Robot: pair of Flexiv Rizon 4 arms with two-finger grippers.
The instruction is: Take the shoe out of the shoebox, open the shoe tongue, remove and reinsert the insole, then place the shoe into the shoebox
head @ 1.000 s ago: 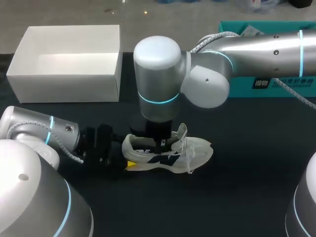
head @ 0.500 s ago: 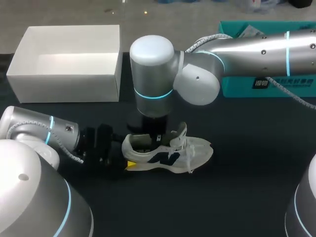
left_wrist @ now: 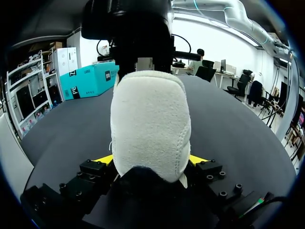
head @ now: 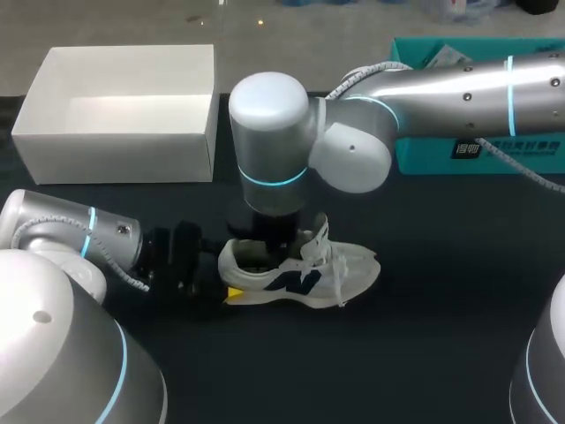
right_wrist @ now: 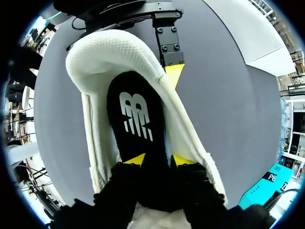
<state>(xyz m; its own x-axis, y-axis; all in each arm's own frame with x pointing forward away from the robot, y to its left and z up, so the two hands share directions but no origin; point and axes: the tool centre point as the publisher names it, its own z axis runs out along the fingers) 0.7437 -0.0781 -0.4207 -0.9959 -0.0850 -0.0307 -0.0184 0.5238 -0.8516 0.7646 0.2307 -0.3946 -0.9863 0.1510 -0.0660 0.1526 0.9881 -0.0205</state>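
- My left gripper (left_wrist: 151, 160) is clamped on the heel of the white cloth shoe (head: 300, 269), which sits on the black table (head: 424, 336). If that hold is weak, the shoe could slide.
- My right gripper (right_wrist: 158, 160) pinches the black foam insole (right_wrist: 136, 119) inside the shoe. A fast pull could lift the shoe too.

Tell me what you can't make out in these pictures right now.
Head view: the right arm covers the right gripper and most of the opening of the shoe, so the insole is unseen there.
Left wrist view: the shoe's heel fills the middle, hiding its laces and toe; of the left gripper the black fingers and yellow tips show.
Right wrist view: the gripper's own body hides the insole's front end.
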